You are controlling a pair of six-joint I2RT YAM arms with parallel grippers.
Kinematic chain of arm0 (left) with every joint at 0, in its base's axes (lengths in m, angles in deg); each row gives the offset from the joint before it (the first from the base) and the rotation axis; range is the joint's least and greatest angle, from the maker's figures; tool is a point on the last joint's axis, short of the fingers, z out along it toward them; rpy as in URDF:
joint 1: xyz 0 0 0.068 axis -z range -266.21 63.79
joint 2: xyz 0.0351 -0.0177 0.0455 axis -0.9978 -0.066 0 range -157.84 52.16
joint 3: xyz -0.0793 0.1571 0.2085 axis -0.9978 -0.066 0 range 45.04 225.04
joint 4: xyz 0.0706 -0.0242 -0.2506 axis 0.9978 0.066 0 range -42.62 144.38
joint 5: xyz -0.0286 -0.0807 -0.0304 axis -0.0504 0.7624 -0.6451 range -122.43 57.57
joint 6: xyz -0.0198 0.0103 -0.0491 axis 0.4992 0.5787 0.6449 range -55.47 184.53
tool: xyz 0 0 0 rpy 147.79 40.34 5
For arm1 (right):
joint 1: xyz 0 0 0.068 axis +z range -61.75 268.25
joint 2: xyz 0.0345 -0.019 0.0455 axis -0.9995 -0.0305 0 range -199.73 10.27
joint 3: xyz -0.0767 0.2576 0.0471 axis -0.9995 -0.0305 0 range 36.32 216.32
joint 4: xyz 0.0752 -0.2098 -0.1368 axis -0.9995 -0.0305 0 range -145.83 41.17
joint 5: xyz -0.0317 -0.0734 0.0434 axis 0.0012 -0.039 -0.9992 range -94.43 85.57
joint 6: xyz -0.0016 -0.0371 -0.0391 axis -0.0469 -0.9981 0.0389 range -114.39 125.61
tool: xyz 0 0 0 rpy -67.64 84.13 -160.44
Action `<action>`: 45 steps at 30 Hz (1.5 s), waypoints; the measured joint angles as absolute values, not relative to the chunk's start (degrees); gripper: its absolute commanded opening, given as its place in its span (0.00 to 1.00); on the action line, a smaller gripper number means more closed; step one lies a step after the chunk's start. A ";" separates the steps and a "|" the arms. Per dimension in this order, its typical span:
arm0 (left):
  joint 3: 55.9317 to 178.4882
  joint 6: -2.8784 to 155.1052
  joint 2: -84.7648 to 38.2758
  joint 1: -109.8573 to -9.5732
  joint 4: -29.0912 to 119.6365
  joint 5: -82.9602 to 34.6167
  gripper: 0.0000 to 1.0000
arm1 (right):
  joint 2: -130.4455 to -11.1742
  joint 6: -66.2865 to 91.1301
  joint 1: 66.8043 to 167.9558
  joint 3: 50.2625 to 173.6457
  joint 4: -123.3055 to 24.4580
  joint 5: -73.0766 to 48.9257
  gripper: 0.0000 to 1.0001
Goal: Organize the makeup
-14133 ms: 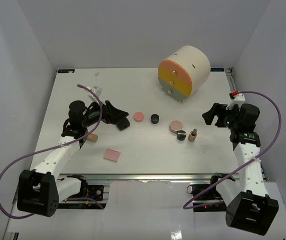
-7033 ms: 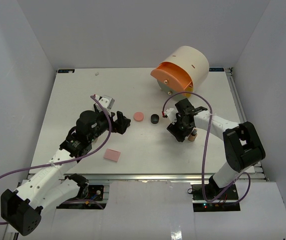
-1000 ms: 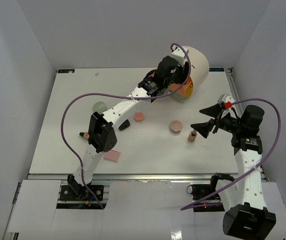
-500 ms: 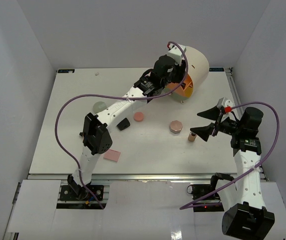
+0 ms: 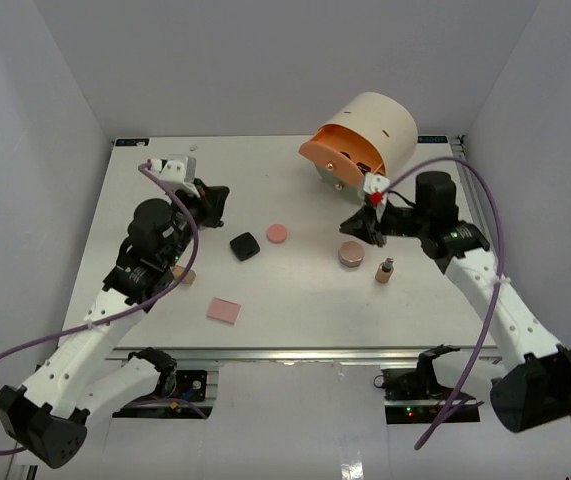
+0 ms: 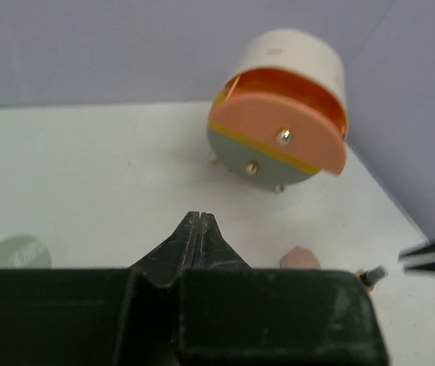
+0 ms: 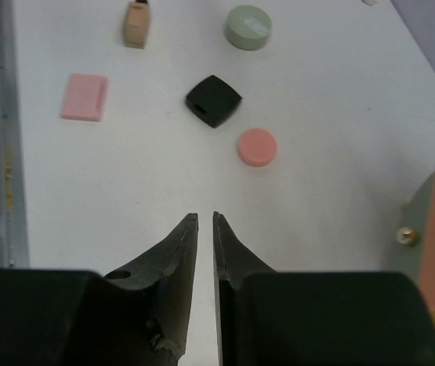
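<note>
**Top drawer (image 5: 337, 152) open at 1 o'clock, nothing in hand**

The left gripper (image 6: 200, 219) and right gripper (image 7: 206, 217) are pinched shut, empty. The pink compact (image 5: 277, 233) and black case (image 5: 244, 246) lie at centre, with the beige compact (image 5: 351, 254) and tube (image 5: 384, 270) toward 4 o'clock. Likely next, the right gripper opens over the beige compact.

Bare tabletop (image 5: 305, 290) between pink compact (image 5: 278, 233) and rose-beige compact (image 5: 351, 255); open drawer (image 5: 337, 157) behind.

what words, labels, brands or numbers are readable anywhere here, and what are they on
No text can be read in any view.
green round compact: pale mark on the lid, too blurred to read.
cream drawer drum: small dark marks on its side, too small to tell whether they are writing.
</note>
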State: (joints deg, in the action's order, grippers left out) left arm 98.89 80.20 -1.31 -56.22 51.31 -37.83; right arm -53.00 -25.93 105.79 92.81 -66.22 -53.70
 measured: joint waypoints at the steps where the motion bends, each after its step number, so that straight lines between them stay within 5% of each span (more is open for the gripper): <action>1: 95.47 80.47 1.04 -56.93 51.76 -37.59 0.00 | -56.08 -26.15 108.18 96.88 -66.40 -49.33 0.16; 12: 83.89 78.20 5.34 -57.05 56.82 -37.29 0.01 | -87.97 -24.72 119.30 123.22 -69.16 -7.40 0.18; 22: 83.89 77.84 5.10 -57.02 56.33 -35.44 0.05 | -93.77 -23.03 119.10 126.06 -67.68 16.09 0.24; 27: 83.89 77.69 4.79 -57.02 56.31 -35.37 0.07 | -96.38 -22.84 118.01 129.02 -63.77 22.12 0.37; 33: 83.89 77.56 4.20 -57.02 56.33 -35.37 0.10 | -98.91 -22.90 117.41 131.18 -62.43 24.62 0.51; 37: 83.89 77.47 3.92 -57.02 56.33 -35.10 0.23 | -99.67 -23.03 116.56 131.72 -62.74 23.19 0.55; 40: 83.89 77.32 3.80 -57.07 56.14 -33.72 0.42 | -98.35 -23.93 115.02 131.80 -67.10 12.89 0.62; 45: 83.89 77.76 2.85 -57.16 53.35 -25.84 0.58 | -86.73 -29.37 113.54 125.20 -76.80 -17.45 0.60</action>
